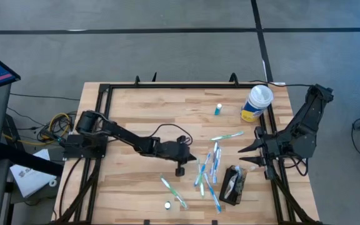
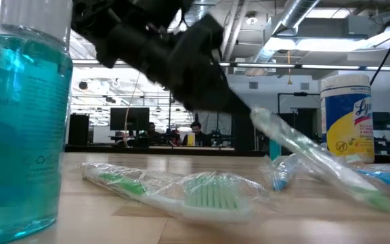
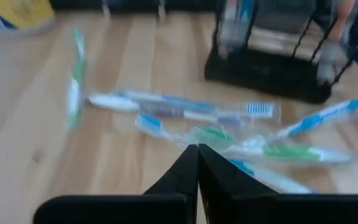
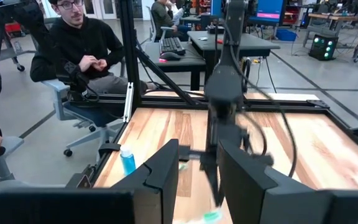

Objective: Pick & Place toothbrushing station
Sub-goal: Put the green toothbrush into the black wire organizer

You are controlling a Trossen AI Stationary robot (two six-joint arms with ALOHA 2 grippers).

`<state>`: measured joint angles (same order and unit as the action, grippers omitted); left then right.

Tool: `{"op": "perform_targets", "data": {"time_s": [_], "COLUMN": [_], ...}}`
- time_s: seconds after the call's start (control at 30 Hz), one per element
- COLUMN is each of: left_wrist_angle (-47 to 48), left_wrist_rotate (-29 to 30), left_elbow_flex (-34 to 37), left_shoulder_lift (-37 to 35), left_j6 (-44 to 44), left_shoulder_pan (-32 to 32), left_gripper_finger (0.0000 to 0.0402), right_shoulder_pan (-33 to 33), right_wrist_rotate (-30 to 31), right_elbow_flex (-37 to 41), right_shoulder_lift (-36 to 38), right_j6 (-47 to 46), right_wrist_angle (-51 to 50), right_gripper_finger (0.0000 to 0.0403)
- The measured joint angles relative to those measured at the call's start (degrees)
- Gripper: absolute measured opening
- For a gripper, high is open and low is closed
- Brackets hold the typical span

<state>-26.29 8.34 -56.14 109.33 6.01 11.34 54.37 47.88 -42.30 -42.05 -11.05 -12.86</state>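
The toothbrushing station [image 1: 233,185], a small black caddy, stands near the table's front right; the left wrist view shows it as the black caddy [image 3: 266,71] beyond a scatter of wrapped toothbrushes [image 1: 208,169]. My left gripper [image 1: 194,159] is at the left side of that scatter, shut on one clear-wrapped toothbrush [image 2: 317,156]. My right gripper [image 1: 249,153] hangs open above the table's right side, with nothing between its fingers. A green wrapped toothbrush [image 2: 202,193] lies flat on the wood. My left gripper pinches one end of the wrapped toothbrush [image 2: 259,118] between its shut fingertips [image 3: 197,152], slanting down from the table's left. The toothbrush is tilted, its held end raised and its other end [image 2: 378,198] low by the table. Whether that end rests there I cannot tell.
A yellow-and-blue canister with a white lid [image 1: 257,103] stands at the far right, a small blue bottle [image 1: 218,110] beside it. A teal mouthwash bottle [image 2: 19,115] fills the low view's left. Two more toothbrushes [image 1: 174,190] lie near the front edge. A person sits beyond the table.
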Motion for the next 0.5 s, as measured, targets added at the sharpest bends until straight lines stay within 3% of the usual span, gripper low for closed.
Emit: {"op": "perform_targets", "data": {"time_s": [0.3,0.5], "left_wrist_angle": [-0.7,-4.0], "left_wrist_rotate": [6.3,7.9], "left_elbow_flex": [-0.1,-0.1], "left_shoulder_lift": [-12.4,-16.8], "left_j6": [-9.1,-13.5], "left_shoulder_pan": [1.7,1.9], "left_gripper_finger": [0.0,0.0], "right_shoulder_pan": [-0.5,-2.9], "right_wrist_rotate": [0.0,0.1], "right_elbow_flex": [0.0,0.0], "right_shoulder_lift": [-1.2,-1.5], "right_j6": [-1.0,-1.0], "right_wrist_angle": [0.0,0.0], "right_gripper_finger": [0.0103,0.0103]}}
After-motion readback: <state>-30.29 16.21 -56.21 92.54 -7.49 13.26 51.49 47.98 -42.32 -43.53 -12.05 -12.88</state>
